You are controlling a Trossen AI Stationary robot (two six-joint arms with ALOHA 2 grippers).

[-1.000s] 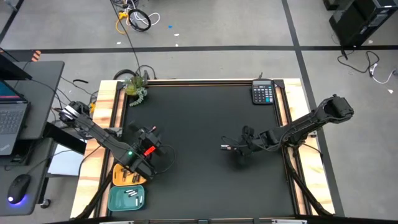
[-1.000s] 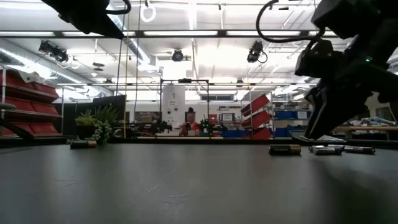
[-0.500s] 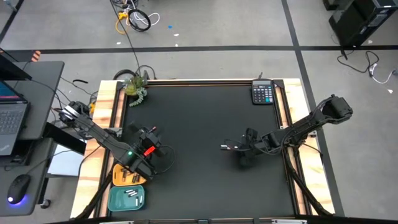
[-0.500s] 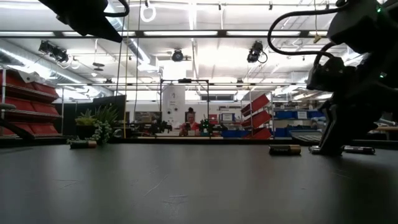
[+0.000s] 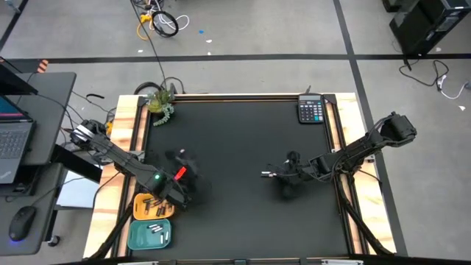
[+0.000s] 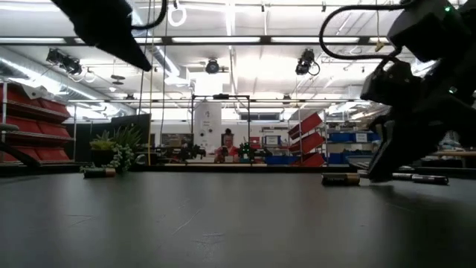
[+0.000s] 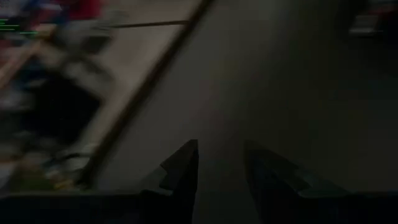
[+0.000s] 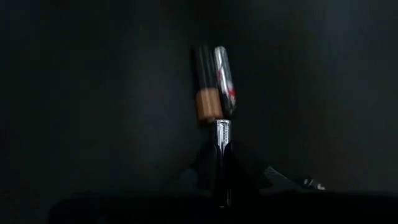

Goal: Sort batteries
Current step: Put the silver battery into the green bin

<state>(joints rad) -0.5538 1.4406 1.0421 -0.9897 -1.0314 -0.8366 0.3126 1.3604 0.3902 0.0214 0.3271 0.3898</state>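
My right gripper (image 5: 288, 175) is low over the black mat, right of centre, shut on a silvery battery (image 8: 222, 132). Just ahead of it, a dark battery with a copper end (image 8: 204, 84) and a silvery one (image 8: 224, 71) lie side by side on the mat. My left gripper (image 7: 221, 165) is blurred over the mat's left part (image 5: 184, 165), open and touching nothing. The orange tray (image 5: 140, 213) holds dark batteries; the teal tray (image 5: 136, 239) holds white ones. My right gripper pinches the silvery battery between its two fingers; only the battery's end (image 8: 222, 127) sticks out past the fingertips. The battery lies along the fingers. The fingers (image 6: 381, 167) slant down close to the mat; whether the battery is clear of the mat, I cannot tell.
A calculator (image 5: 310, 110) sits in the far right corner and a small plant (image 5: 158, 103) in the far left corner. One more battery (image 6: 99, 172) lies far off near the plant, another (image 6: 431, 179) beyond the right gripper. Wooden rails (image 5: 121, 147) edge the mat.
My right gripper came down from above onto the silvery batteries on the mat, then tipped to a slant; the battery it lowered onto no longer shows lying there. My left arm, still before, is now in fast motion and blurred.
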